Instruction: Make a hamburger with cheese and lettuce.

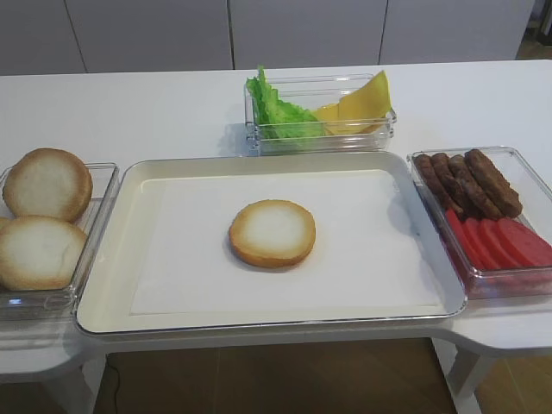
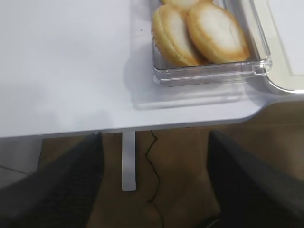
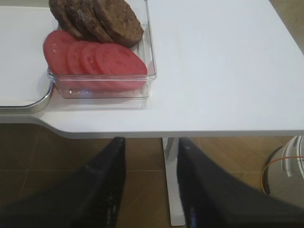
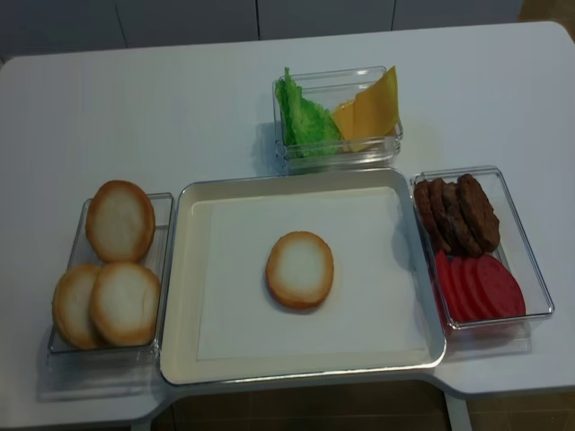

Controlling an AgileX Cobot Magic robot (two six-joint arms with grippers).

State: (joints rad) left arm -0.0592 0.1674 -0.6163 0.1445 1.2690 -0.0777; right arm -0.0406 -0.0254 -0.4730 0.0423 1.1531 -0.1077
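With both grippers off the table's front edge — left gripper (image 2: 154,185) spread wide, right gripper (image 3: 151,183) parted, both empty — and the hamburger (image 1: 272,233) mid-tray, I worry about pinching several stacked cheese (image 1: 362,103) slices — or snagging lettuce (image 1: 278,110).

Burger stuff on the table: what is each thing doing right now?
hamburger: one bun half, cut face up, alone on tray paper.
lettuce: bunched in back box, untouched.
cheese: slices leaning beside lettuce, same box.
patties: overlapping in right box.
tomato slices: fanned in front of patties.
spare buns: three in left box.
left tool: open, empty, off the table edge.
right tool: open, empty.
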